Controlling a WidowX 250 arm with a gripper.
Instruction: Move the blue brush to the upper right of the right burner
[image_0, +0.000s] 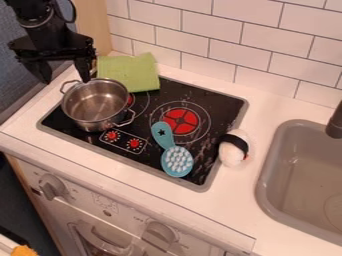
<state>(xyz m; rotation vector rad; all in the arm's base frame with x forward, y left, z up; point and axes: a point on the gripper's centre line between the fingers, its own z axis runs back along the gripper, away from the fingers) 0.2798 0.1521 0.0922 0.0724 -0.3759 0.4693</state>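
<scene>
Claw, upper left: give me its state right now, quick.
Claw: open, its two fingers spread wide with nothing held between them, at the upper left by the two-handled metal pot.

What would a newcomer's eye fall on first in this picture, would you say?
Probably the blue brush, lying bristles up at the front of the black stove, its handle beside the red burner. After that, the shiny pot on the stove's left side and the bright green cloth at its back edge.
</scene>
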